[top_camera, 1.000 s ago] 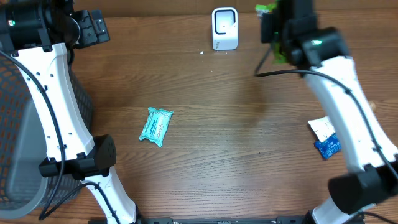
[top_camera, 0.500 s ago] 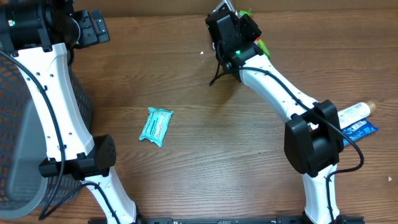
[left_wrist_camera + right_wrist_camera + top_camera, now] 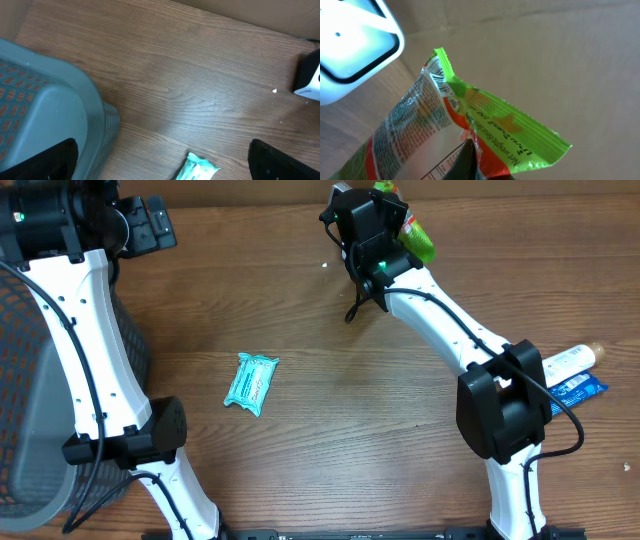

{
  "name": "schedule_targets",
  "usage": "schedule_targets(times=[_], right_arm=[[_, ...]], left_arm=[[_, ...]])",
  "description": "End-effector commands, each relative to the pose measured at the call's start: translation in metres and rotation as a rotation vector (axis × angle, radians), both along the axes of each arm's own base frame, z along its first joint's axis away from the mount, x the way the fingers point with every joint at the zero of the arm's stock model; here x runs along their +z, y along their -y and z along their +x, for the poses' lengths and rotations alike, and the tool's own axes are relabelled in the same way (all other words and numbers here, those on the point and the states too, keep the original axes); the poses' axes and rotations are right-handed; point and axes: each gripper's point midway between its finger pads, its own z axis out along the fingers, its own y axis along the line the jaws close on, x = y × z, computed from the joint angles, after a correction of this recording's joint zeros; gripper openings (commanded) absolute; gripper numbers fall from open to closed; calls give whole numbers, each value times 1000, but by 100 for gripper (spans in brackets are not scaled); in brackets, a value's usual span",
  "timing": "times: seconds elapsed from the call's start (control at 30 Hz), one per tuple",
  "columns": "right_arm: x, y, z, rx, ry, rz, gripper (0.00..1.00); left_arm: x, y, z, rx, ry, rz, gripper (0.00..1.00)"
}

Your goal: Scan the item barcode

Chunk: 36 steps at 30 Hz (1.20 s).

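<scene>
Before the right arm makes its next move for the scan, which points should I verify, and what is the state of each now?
1. Green plastic snack packet gripped in right jaws: ok.
2. White box-shaped scanner close beside packet: ok.
3. Printed barcode turned toward scanner window: cannot tell.
4. Left jaws open, far from scanner: ok.
5. Teal wrapped packet lies apart from right arm: ok.

The snack packet (image 3: 520,135) is coloured bright green, with an orange-red band and a white panel printed in black. The scanner (image 3: 345,40) is white, edged in black. Brown wood grain is shown across the counter (image 3: 330,440). A small packet (image 3: 251,383) is teal, the latticed basket (image 3: 45,115) grey, and a flat packet (image 3: 580,392) at the right blue.
</scene>
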Motion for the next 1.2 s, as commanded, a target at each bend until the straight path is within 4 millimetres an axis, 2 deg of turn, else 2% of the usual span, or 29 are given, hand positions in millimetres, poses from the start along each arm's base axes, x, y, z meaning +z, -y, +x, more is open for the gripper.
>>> schedule_targets(times=[0.0, 0.1, 0.2, 0.4, 0.5, 0.53, 0.6, 0.63, 0.7, 0.77, 0.8, 0.9, 0.93, 1.17], right_arm=[[-13, -6, 10, 53, -41, -139, 4], [-19, -8, 13, 52, -37, -141, 4], [-18, -13, 12, 43, -10, -66, 4], [0, -25, 0, 38, 19, -32, 4], [12, -35, -15, 35, 26, 83, 4], [18, -47, -33, 59, -10, 224, 4], [17, -63, -56, 122, -113, 367, 4], [17, -74, -75, 167, -204, 487, 4], [16, -87, -101, 226, -338, 626, 4], [15, -90, -124, 255, -469, 746, 4], [7, -93, -146, 274, -616, 850, 4], [-10, -93, -176, 297, -840, 951, 4], [-24, -84, -184, 269, -921, 988, 4], [-71, -56, -183, 227, -978, 1004, 4]], left_arm=[[-4, -1, 2, -16, -12, 4, 100], [-4, -1, 2, -15, -12, 4, 100], [-4, -1, 2, -15, -12, 4, 100], [-4, -1, 2, -15, -12, 4, 99], [-4, -1, 2, -15, -12, 4, 99], [-4, -1, 2, -15, -12, 4, 100], [-4, -1, 2, -15, -12, 4, 100], [-4, -1, 2, -15, -12, 4, 100], [-4, -1, 2, -15, -12, 4, 100], [-4, -1, 2, -15, -12, 4, 100], [-4, -1, 2, -16, -12, 4, 99], [-4, -1, 2, -15, -12, 4, 100], [-4, -1, 2, -15, -12, 4, 100], [-4, -1, 2, -15, -12, 4, 99]])
